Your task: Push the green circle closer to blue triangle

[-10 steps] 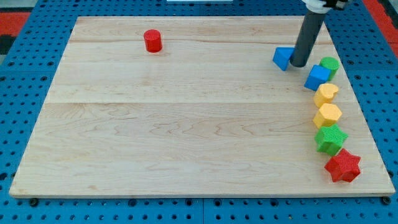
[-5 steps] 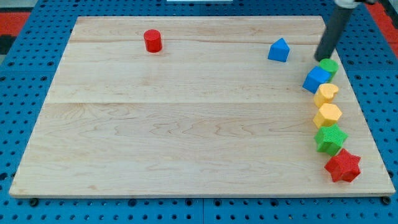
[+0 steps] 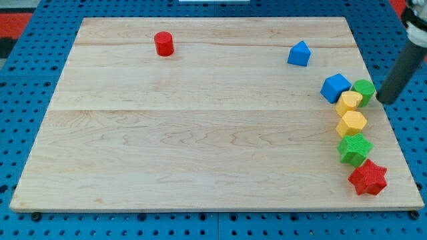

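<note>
Sitting near the board's right edge, the green circle [image 3: 364, 89] touches the yellow block [image 3: 349, 100] and lies just beside the blue cube [image 3: 335, 87], well apart from the blue triangle [image 3: 299, 53]. It looks light, stiff and quick to skid, so I'd push its right side, where my tip [image 3: 386, 100] waits. There is no claw, and contact is unclear.

My tip [image 3: 386, 100] is matt dark rod; the tabletop [image 3: 200, 133] is smooth pale wood; the green circle [image 3: 364, 90] looks smooth plastic.
</note>
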### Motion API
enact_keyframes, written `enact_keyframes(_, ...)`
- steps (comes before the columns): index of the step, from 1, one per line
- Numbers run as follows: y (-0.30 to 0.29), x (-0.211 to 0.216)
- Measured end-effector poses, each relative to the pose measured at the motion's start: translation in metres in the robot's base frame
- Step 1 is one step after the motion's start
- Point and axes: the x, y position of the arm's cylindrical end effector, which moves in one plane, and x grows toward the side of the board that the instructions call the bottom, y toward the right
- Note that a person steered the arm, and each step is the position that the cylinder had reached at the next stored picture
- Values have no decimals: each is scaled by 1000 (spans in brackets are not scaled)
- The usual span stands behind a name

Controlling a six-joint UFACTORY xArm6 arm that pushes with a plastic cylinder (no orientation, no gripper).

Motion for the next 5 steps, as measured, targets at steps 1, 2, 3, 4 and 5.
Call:
enact_keyframes(1,-37,-7)
enact_keyframes(2,-96,-60)
enact_keyframes(3,-88,-65)
enact_keyframes(4,-49,-37)
enact_keyframes(5,-57,-103)
